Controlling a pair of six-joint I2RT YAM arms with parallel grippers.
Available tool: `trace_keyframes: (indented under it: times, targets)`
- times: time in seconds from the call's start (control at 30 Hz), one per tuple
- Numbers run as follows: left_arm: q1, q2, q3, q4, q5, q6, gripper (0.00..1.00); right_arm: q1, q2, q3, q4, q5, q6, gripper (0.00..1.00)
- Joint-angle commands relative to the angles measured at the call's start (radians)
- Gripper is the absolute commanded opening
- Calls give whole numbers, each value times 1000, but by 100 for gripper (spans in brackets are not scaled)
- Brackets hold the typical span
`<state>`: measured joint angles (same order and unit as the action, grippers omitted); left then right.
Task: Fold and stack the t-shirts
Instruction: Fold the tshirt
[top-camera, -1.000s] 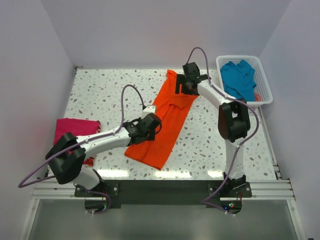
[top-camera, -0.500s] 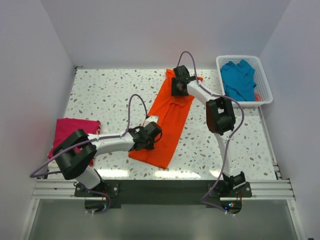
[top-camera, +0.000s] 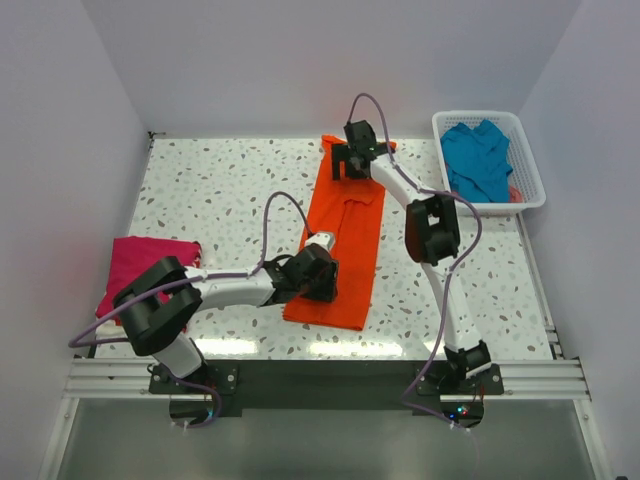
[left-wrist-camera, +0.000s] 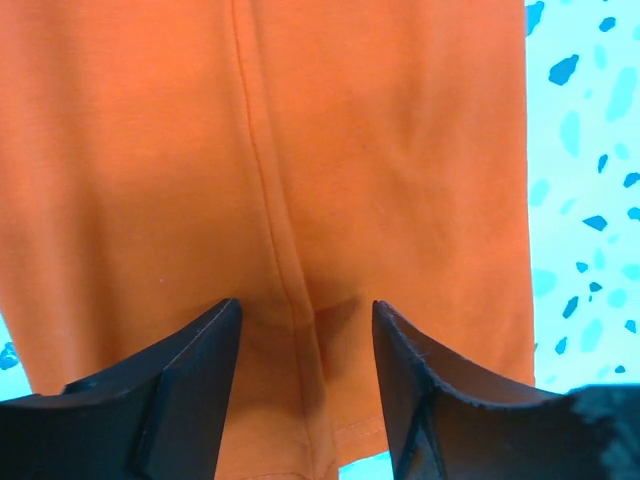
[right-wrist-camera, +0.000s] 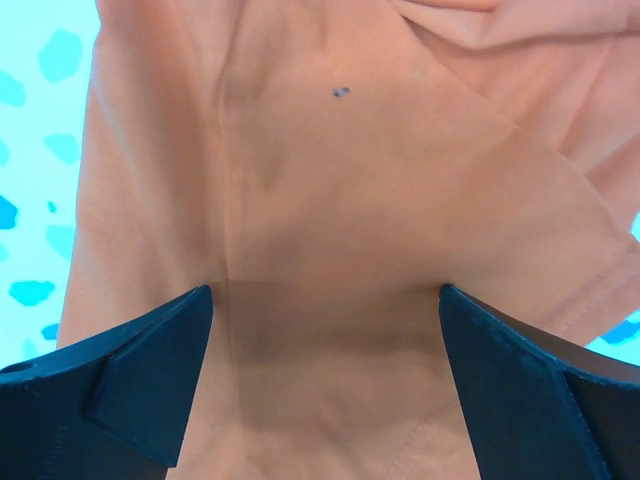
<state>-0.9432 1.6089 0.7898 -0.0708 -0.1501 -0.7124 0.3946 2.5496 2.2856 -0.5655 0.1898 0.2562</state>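
Hovering left gripper (left-wrist-camera: 305, 315) and right gripper (right-wrist-camera: 325, 295), both open, over my half-folded orange cloth t-shirt (top-camera: 350, 235); teal cloth t-shirt (top-camera: 478, 158), two o'clock, unfolded.

Open lanes, one blocked corner
Bare speckled surface (top-camera: 220, 190) lies between the orange t-shirt (top-camera: 345, 240) and the magenta t-shirt (top-camera: 150, 258); the white basket (top-camera: 527, 160) blocks the far right corner.

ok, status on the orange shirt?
Left hand open over near hem. Right hand open over far end. Orange t-shirt flat, folded narrow. White basket well aside.
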Motion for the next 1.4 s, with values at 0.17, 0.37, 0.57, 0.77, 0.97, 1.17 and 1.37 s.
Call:
trace_keyframes:
  times: [0.17, 0.37, 0.57, 0.77, 0.97, 1.17, 1.37]
  targets:
    - [37, -190, -4, -44, -34, -2, 65, -10, -337, -197, -65, 50, 37, 99]
    - [132, -407, -164, -145, -62, -64, 62, 71, -845, -892, 111, 7, 233, 94]
    - [141, -587, -331, -136, 13, -96, 61, 236, -1225, -1360, 104, 8, 374, 76]
    - [141, -650, -422, -93, 67, -125, 61, 415, -1439, -1666, 110, -27, 609, 69]
    - [141, -653, -469, -75, 75, -148, 59, 564, -1480, -1828, 219, -44, 816, 63]
    - [141, -641, -500, -32, 95, -156, 55, 638, -1503, -1916, 243, -16, 969, 60]
    - [141, -618, -546, 29, 119, -164, 52, 639, -1634, -1963, 217, 56, 1046, 59]
